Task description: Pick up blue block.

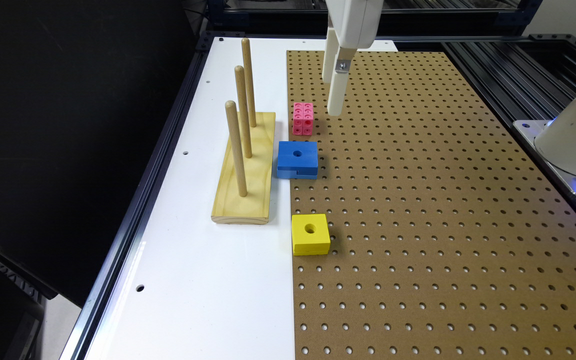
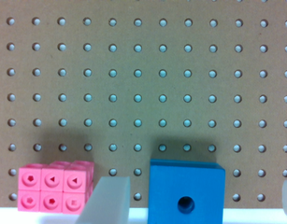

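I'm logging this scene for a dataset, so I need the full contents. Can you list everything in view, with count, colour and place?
blue block: one, blue, round hole on top, on the pegboard's edge beside the wooden stand.
yellow block: one, yellow, round hole on top, on the pegboard, nearer the camera than the blue one.
pink cube: one, pink, studded, on the pegboard beyond the blue block.
wooden stand: one, pale wood, three upright pegs, on the white surface.
pegboard: one, brown, covering the exterior view's right side.
white surface: one, white, exterior view's left of the pegboard.
gripper: one, white, open, above the pegboard near the pink cube.
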{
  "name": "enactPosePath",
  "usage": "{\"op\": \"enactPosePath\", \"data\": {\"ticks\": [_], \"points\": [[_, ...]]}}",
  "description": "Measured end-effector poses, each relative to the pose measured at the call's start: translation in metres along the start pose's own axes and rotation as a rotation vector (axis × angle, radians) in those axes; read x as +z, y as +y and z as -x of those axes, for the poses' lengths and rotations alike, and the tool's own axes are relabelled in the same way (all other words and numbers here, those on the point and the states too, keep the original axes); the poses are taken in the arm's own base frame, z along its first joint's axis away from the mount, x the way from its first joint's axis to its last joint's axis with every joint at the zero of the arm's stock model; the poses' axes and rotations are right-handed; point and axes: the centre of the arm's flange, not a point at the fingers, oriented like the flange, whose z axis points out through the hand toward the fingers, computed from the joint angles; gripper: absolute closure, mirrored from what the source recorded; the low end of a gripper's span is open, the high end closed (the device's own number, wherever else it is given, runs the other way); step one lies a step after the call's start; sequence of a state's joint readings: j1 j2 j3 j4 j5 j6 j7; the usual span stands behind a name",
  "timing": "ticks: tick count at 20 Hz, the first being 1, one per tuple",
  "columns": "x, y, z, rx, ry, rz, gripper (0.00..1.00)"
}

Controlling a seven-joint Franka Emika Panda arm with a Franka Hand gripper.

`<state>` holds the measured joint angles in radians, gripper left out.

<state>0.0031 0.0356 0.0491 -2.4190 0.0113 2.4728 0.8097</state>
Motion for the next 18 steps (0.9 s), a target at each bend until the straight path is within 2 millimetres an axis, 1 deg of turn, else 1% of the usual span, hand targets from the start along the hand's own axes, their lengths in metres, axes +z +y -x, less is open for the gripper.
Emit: {"op": "enactPosePath", "data": {"ticks": [2, 5, 11, 14, 16, 18], "points": [[0.017, -0.002, -0.002, 0.000, -0.001, -0.001, 0.00], [0.029, -0.003, -0.003, 0.001, 0.000, -0.005, 0.00], [0.022, -0.011, -0.009, -0.001, 0.015, -0.021, 0.00], [0.021, -0.014, -0.012, -0.001, 0.018, -0.024, 0.00], [0.023, -0.014, -0.013, -0.001, 0.016, -0.023, 0.00], [0.030, -0.015, -0.013, 0.000, 0.010, -0.018, 0.00]]}}
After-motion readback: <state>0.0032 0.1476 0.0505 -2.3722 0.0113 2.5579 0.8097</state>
